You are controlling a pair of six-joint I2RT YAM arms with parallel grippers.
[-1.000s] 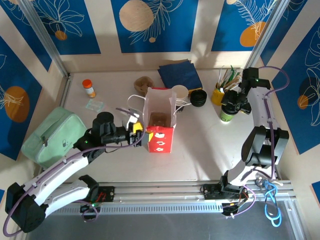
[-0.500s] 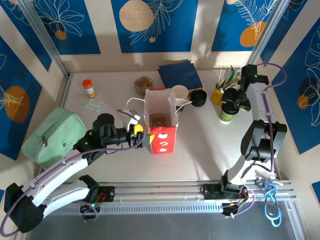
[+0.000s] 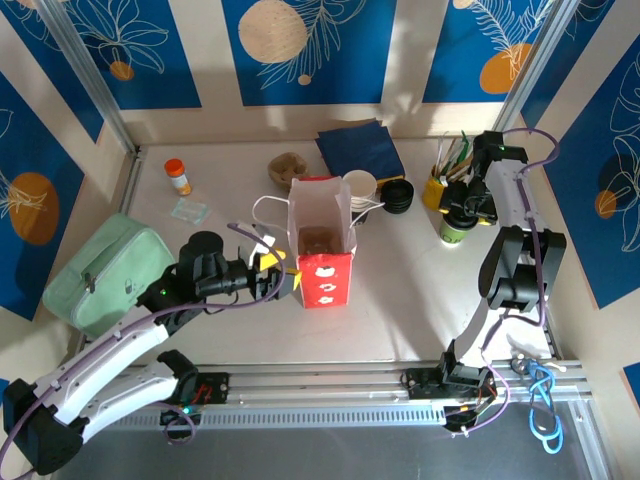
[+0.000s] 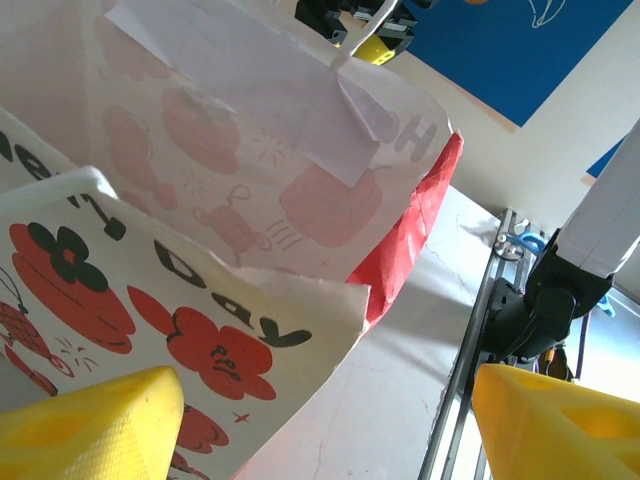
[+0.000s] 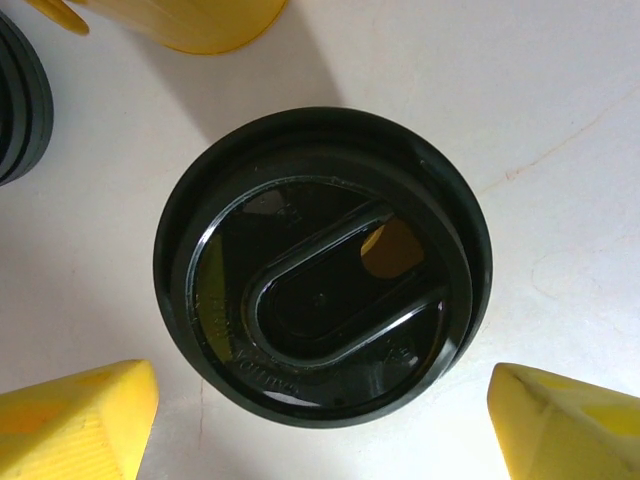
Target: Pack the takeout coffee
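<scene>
The takeout coffee [image 3: 454, 229] stands at the right of the table, its greenish side showing below my right gripper [image 3: 464, 203]. In the right wrist view its round black lid [image 5: 322, 265] lies straight below the open gripper [image 5: 322, 405]. The yellow fingertips [image 5: 75, 420] stand well apart on either side of the lid, not touching it. The red-and-white paper bag [image 3: 322, 243] stands open in the middle, with something brown inside. My left gripper [image 3: 272, 272] is open at the bag's left side. A printed bag panel [image 4: 200, 290] reaches between its yellow fingers [image 4: 85, 425].
Close behind the coffee are a yellow utensil holder [image 3: 436, 190] and a stack of black lids [image 3: 397, 195]. Lidless white-rimmed cups [image 3: 360, 186] stand by the bag. Navy napkins [image 3: 360, 148], an orange-capped bottle [image 3: 178, 176] and a green pouch [image 3: 105, 272] lie further off.
The right wrist has turned slightly and come lower, so its gripper now points down over the coffee. The left arm has eased slightly sideways, and the bag still stands open.
</scene>
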